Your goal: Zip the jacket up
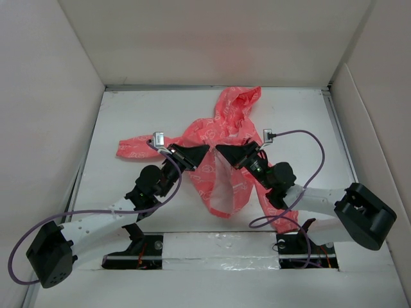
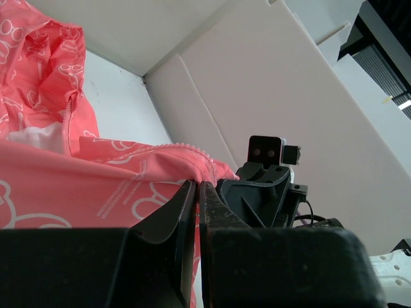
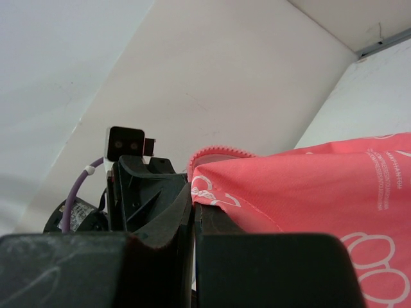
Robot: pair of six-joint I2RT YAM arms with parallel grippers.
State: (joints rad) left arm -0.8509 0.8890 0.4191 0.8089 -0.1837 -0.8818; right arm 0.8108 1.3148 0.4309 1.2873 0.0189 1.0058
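The coral-pink hooded jacket lies on the white table, hood at the far side and front open, with white lining showing. My left gripper and right gripper face each other tip to tip over its chest. In the left wrist view the left gripper is shut on a fold of the jacket. In the right wrist view the right gripper is shut on the jacket's front edge, just below the zipper teeth. The zipper pull is hidden.
White walls enclose the table on the left, back and right. Purple cables loop from both wrists. One sleeve stretches left; the other runs under the right arm. The arm bases sit at the near edge.
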